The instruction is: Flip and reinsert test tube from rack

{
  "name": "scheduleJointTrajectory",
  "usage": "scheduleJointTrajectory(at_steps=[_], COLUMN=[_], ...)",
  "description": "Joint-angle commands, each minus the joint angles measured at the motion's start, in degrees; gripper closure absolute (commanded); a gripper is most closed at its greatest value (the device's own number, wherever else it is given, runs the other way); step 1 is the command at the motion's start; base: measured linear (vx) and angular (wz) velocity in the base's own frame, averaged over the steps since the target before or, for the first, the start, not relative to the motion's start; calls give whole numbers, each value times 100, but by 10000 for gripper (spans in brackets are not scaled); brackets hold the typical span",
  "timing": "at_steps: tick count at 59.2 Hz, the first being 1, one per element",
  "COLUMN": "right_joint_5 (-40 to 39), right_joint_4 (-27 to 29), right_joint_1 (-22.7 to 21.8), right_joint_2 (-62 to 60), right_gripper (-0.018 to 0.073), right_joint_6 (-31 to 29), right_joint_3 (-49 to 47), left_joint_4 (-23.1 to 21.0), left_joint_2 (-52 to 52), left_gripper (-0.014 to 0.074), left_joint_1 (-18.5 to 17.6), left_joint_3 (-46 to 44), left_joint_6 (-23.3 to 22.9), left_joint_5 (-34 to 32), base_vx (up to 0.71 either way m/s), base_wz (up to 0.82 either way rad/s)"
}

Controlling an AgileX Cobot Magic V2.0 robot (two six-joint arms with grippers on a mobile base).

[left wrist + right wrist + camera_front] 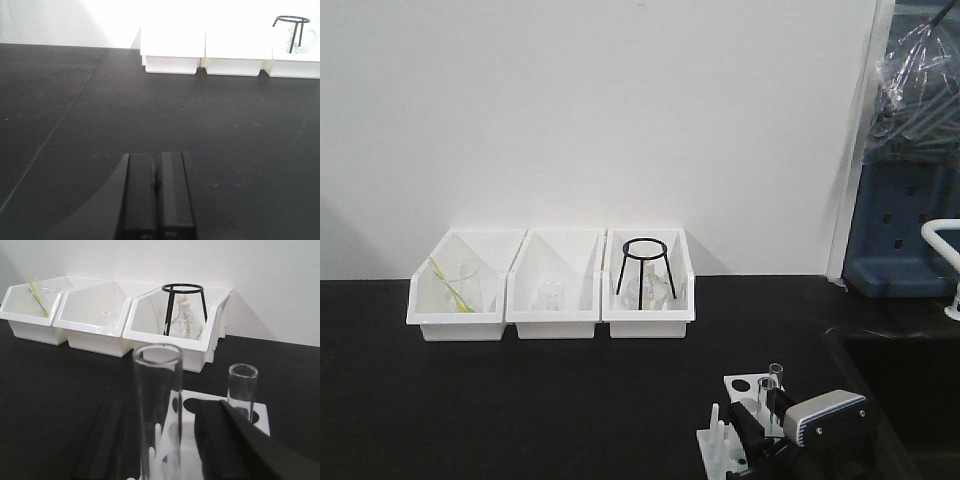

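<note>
The white rack [740,385] stands on the black table at the lower right. Two clear test tubes stand upright in it, open rims up. In the right wrist view the nearer test tube [157,405] rises between my right gripper's fingers. The second test tube [242,387] stands in a hole further back on the rack [260,415]. My right gripper [160,407] is open and straddles the nearer tube, with a gap showing on each side. My left gripper [157,182] is shut on nothing, low over bare black table, away from the rack.
Three white bins [550,290] line the back wall. One holds a black wire tripod [645,270] and glassware. A sink edge and white tap [945,250] lie at the right. A blue crate [905,230] stands behind it.
</note>
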Motion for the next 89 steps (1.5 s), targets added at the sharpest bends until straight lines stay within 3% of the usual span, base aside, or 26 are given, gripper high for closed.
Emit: scheduleJointTrajectory(at_steps=[1, 23, 28, 39, 45, 55, 63, 89], right_joint_5=[-480, 418, 986, 3130, 4107, 5230, 5580, 5609], right_joint_4=[-7, 2, 0, -81, -134, -134, -134, -129], right_joint_1=[-32, -32, -32, -32, -32, -32, -32, -32], right_joint_2=[-401, -2126, -2645, -3885, -4426, -5255, -5679, -6047], right_gripper=[130, 130, 132, 165, 260, 565, 574, 571], right_joint_6=[11, 5, 5, 1, 1, 1, 1, -145], right_joint_3=[-123, -123, -171, -424, -493, -499, -499, -469], left_joint_4=[-26, -26, -26, -26, -26, -26, -26, -26], left_joint_2=[-65, -65, -65, -65, -65, -65, -65, -65], left_gripper=[603, 603, 603, 603, 603, 603, 603, 603], left_joint_1=[-25, -25, -25, -25, -25, -25, -25, -25], left_joint_3=[12, 12, 12, 12, 12, 12, 12, 12], left_joint_6=[-3, -3, -3, -3, -3, -3, -3, -3], left_joint_5=[-454, -454, -454, -454, -454, -454, -454, -454], base_vx=[0, 0, 0, 0, 0, 0, 0, 0], base_wz=[0, 0, 0, 0, 0, 0, 0, 0])
